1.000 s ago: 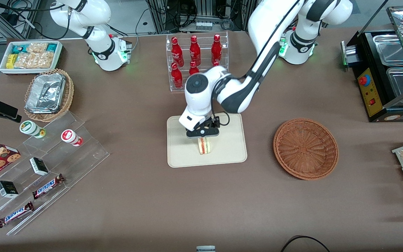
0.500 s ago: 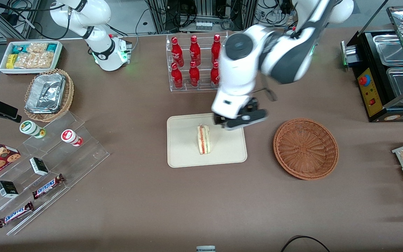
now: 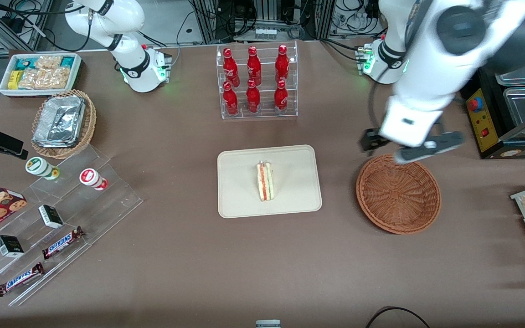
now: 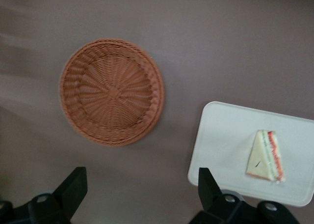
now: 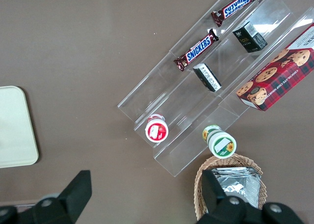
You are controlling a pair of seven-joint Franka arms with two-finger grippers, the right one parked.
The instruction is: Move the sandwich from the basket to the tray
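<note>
the sandwich [image 3: 265, 181] is lying on the tray [image 3: 239, 200], near its middle, with its red and green cut edge showing. in the front view its long axis is running from nearer the front camera toward the rack of red bottles [image 3: 255, 81], and the narrow tip is pointing away from that rack. the left wrist view is showing what the front view is not: the flat tan triangular face of the sandwich [image 4: 265, 155], with the striped filling along one edge, and the tray [image 4: 221, 145] well apart from the basket [image 4: 112, 92].

the basket [image 3: 398, 193] is sitting on the brown bench [image 3: 176, 255] toward the working arm's end, beside the tray and not touching it, with nothing in it.

the gripper [image 3: 412, 146] is hanging above the basket's rim on the side farther from the front camera, blurred in that view. in the wrist view its two black fingers [image 4: 73, 184] are standing wide apart, gripping nothing, with bare bench showing between them.
</note>
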